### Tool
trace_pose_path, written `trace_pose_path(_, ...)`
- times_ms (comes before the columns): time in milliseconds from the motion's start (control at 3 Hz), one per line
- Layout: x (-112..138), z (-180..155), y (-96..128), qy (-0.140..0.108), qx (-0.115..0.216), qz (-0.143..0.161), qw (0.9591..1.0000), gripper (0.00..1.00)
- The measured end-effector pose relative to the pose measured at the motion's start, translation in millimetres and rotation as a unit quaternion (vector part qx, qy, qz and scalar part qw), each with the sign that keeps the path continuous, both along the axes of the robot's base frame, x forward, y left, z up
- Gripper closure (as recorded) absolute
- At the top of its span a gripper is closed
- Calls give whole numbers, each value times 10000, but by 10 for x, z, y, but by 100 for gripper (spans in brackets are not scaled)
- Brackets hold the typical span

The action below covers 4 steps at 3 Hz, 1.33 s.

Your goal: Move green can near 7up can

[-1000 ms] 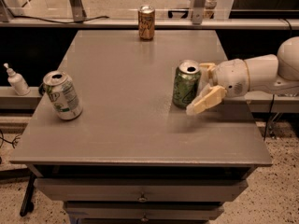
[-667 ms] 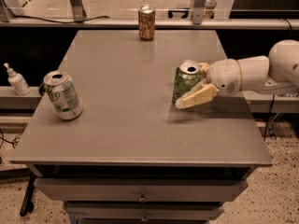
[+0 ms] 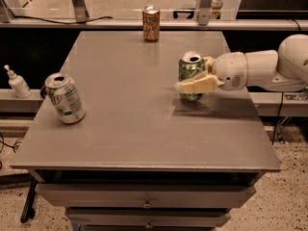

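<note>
The green can [image 3: 191, 70] stands upright on the right half of the grey table [image 3: 134, 129]. My gripper [image 3: 190, 80] reaches in from the right and is closing on the can: the pale near finger [image 3: 198, 85] lies across its front and the other finger is behind it. The can's base looks to be at or just above the tabletop. The 7up can [image 3: 64, 98], white and green with an open silver top, stands slightly tilted near the table's left edge, far from the green can.
A brown-gold can [image 3: 151, 23] stands at the table's far edge. A small white pump bottle [image 3: 18, 83] sits on a ledge left of the table. My white arm [image 3: 269, 69] stretches over the right edge. Drawers sit below the front edge.
The near finger has swung from hanging diagonally beside the can to lying across its front, closing on it. The green can has moved up a little in the picture.
</note>
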State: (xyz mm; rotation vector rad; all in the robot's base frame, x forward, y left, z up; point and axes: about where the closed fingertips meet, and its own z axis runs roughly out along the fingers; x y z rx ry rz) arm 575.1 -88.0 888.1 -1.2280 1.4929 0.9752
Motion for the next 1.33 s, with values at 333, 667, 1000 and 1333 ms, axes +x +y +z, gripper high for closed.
trace_pose_path(333, -79, 200, 73, 9, 150, -120, 9998, 88)
trace_pose_path(667, -369, 361, 284, 118, 246, -88, 9996, 100)
trace_pose_path(1000, -434, 330, 353, 173, 231, -24, 9996, 100)
trace_pose_path(1333, -500, 294, 427, 199, 360, 121, 9991, 100)
